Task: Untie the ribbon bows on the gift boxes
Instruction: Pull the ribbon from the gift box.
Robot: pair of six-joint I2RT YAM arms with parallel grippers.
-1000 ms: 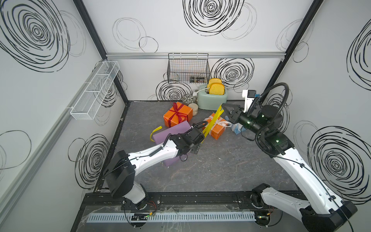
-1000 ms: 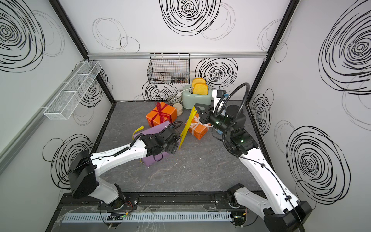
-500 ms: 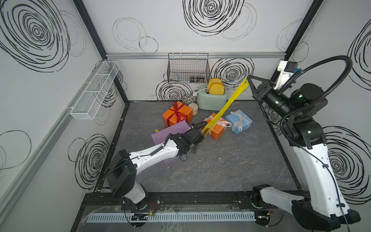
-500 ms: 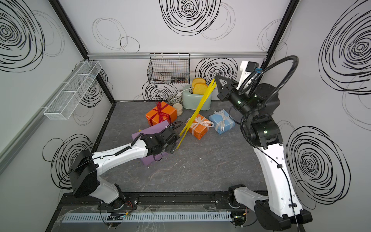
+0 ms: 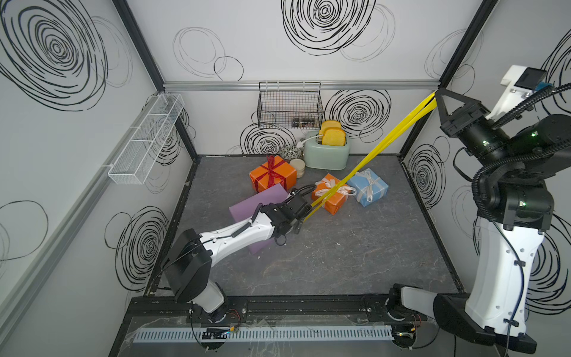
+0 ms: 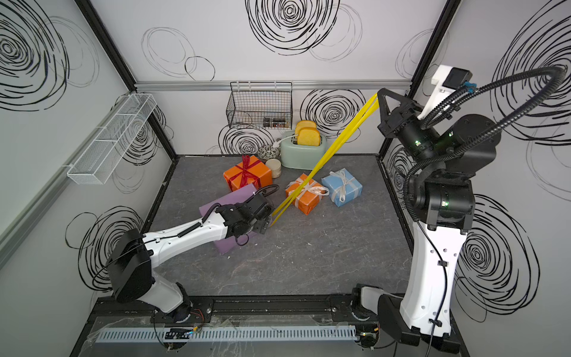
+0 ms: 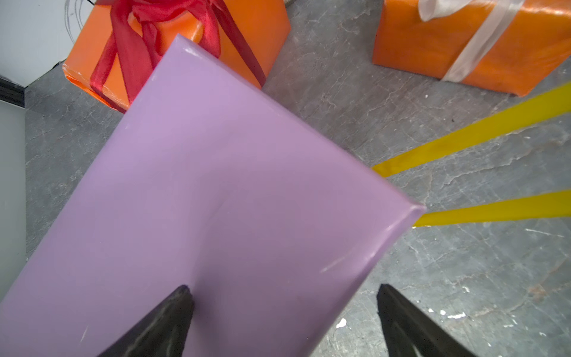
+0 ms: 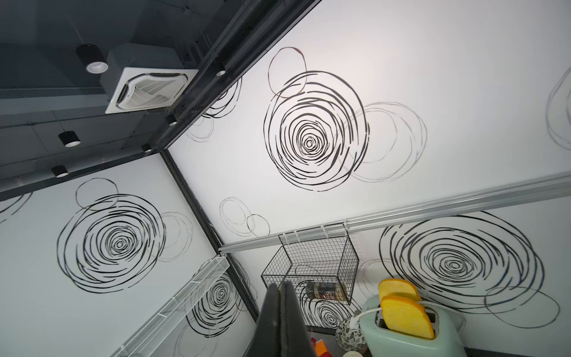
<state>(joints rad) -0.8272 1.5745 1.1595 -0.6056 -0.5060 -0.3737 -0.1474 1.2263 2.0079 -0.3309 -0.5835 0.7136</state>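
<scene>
We now hold the yellow ribbon [image 5: 386, 140] far higher, right gripper [image 5: 436, 99] clenched on it, bow undone, left gripper [image 7: 283, 287] gaping over the lilac box [image 7: 216, 185].

Both arms are showing white shells between black joints. The left arm [image 5: 234, 230] is carrying a thin black cable [image 5: 244, 227] clipped along its white link, dotted with small holes. The right arm [image 5: 506, 278] is trailing thick black ribbed conduit [image 5: 522, 105], with green lights [image 5: 532, 134] glowing on its dark joints. A white camera bracket [image 5: 516, 83] is topping the right gripper [image 5: 437, 92], whose black jaws are tapering to a triangular point.
</scene>
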